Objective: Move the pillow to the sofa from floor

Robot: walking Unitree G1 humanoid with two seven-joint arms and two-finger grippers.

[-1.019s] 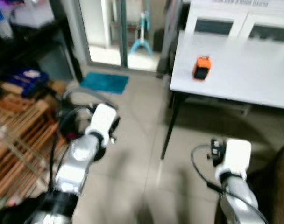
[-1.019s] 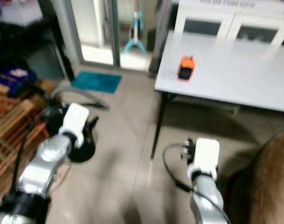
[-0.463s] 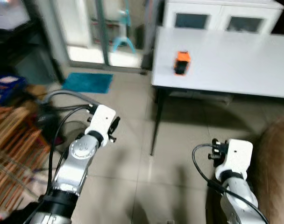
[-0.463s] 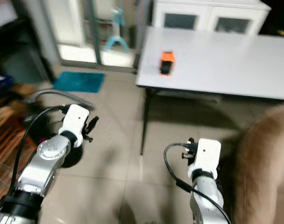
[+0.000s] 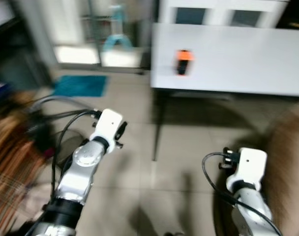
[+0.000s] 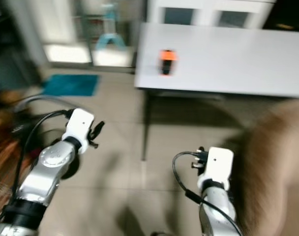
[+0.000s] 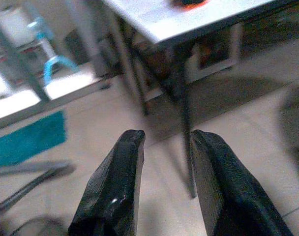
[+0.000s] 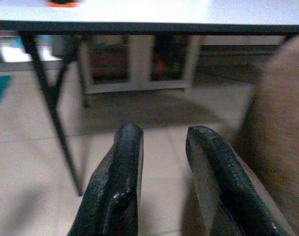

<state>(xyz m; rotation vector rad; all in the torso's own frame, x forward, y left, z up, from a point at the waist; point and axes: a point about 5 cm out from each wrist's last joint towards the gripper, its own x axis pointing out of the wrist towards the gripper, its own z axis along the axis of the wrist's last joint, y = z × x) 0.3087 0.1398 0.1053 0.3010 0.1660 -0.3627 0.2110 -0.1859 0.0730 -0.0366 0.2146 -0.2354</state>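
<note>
Left gripper (image 7: 164, 140) spread, empty, raised over tiled floor (image 5: 134, 147). Right gripper (image 8: 162, 137) spread, empty, near brown sofa (image 6: 275, 162) at right. White table (image 5: 238, 54) far, orange-black object (image 5: 183, 61) on top. Teal mat (image 5: 80, 84) far left. Head views blurred; couldn't tell where pillow lay.

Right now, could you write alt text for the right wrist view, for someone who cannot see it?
The right hand is open and empty, its two black fingers above beige floor tiles. Ahead stands a white table on dark legs; a brown sofa edge is beside the hand.
</note>
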